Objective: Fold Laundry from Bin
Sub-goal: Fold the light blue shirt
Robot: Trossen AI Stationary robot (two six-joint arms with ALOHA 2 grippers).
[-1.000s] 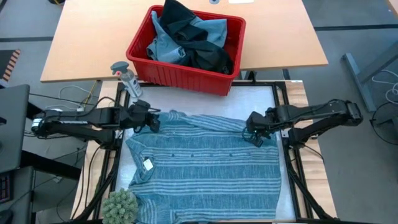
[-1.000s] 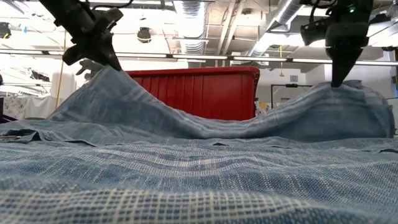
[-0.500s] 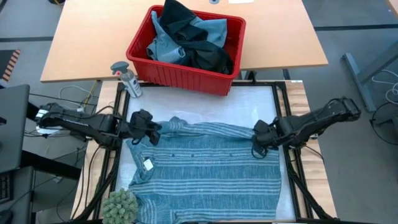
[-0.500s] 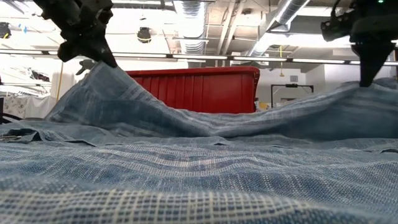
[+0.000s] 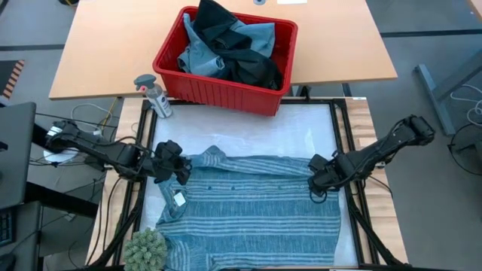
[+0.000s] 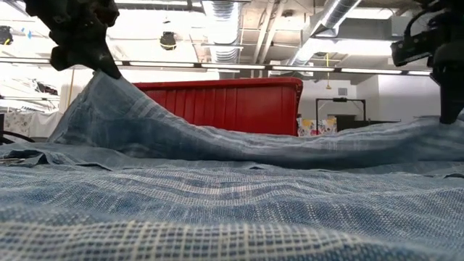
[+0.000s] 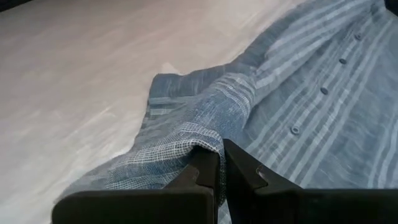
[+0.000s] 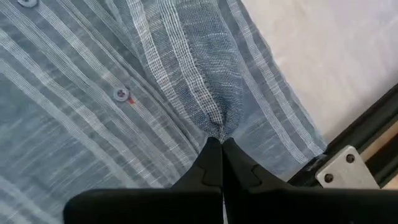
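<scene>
While both hands pinch the striped shirt (image 5: 248, 199), spray bottle (image 5: 153, 95) flanks bin (image 5: 218, 86).

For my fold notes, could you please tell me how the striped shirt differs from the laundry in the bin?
The striped shirt lies spread on the table; the laundry sits heaped in the bin. Both grippers, left and right, pinch the shirt; the heap is untouched. Both are cloth.

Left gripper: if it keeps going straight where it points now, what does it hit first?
The left gripper, shut on the striped shirt, points across the table; likely first contact is more shirt, though depth is unclear.
</scene>
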